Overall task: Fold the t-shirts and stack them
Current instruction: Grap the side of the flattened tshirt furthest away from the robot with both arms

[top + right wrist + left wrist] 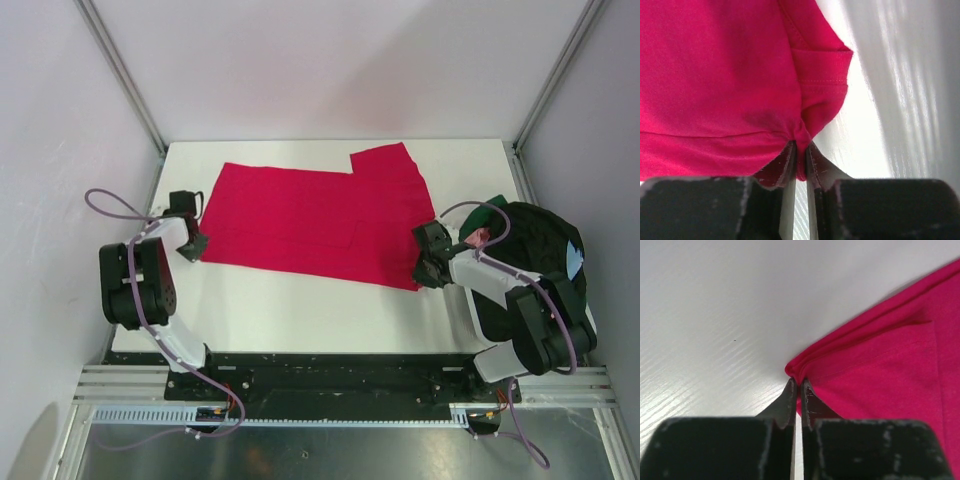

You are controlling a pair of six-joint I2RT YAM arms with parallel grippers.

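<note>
Fabric takes up the middle of the top view: a red t-shirt (310, 215) lies spread flat on the white table (300, 310), with the left tool (192, 245) at its near-left corner and the right tool (425, 262) at its near-right corner. A dark heap of clothes (530, 240) sits at the table's right edge. In the left wrist view, the fingers (790, 400) pinch the shirt's doubled corner. In the right wrist view, the fingers (785, 162) clamp a bunched bit of hem.

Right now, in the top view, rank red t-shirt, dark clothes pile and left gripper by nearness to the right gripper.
1. red t-shirt: corner pinched in the right gripper.
2. dark clothes pile: just to its right.
3. left gripper: far left, across the table.
</note>
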